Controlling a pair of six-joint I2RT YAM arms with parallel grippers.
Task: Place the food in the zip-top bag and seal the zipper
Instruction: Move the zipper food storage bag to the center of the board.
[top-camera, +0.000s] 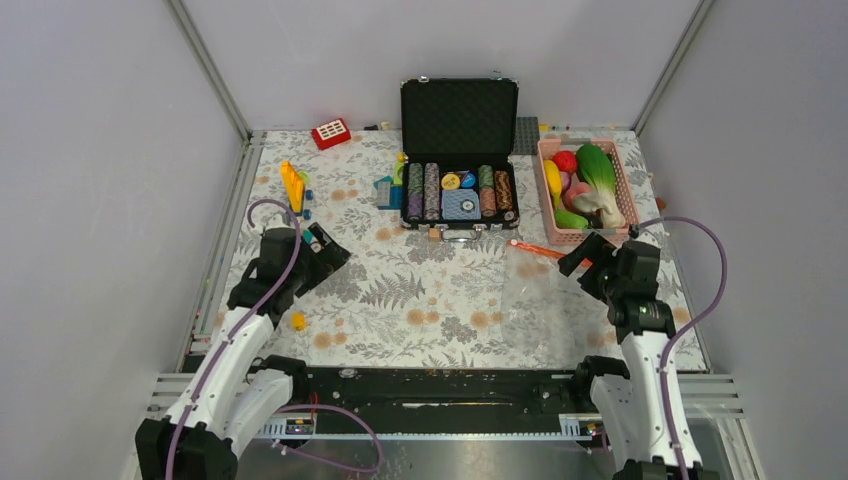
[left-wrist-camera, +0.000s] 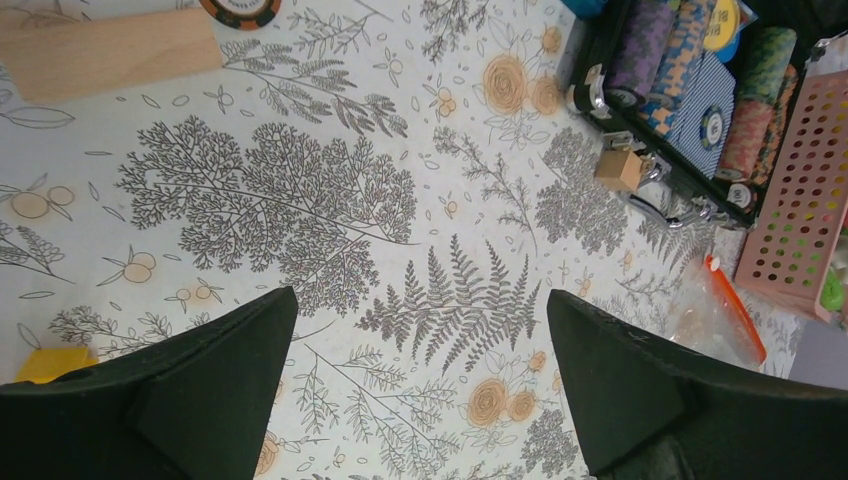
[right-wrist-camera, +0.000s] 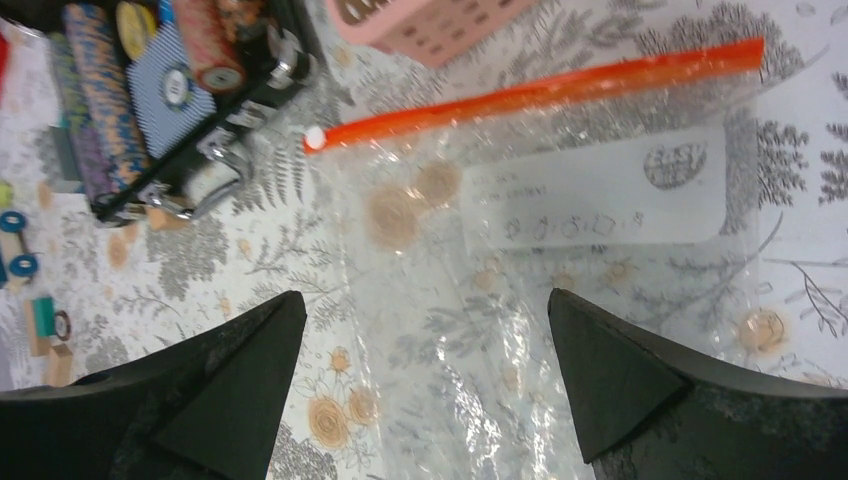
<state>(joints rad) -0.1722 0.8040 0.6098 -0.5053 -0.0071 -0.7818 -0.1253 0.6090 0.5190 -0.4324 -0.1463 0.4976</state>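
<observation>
Right pincer (right-wrist-camera: 425, 295) spread wide over flat zip-top bag (right-wrist-camera: 600, 300), zipper (right-wrist-camera: 540, 88) beyond fingertips; left pincer (left-wrist-camera: 422, 292) likewise spread, well apart from bag.

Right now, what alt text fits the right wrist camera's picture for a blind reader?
A clear plastic zip-top bag with an orange-red zipper strip lies flat on a leaf-patterned tablecloth below the open right gripper. A black poker-chip case sits upper left.
</observation>
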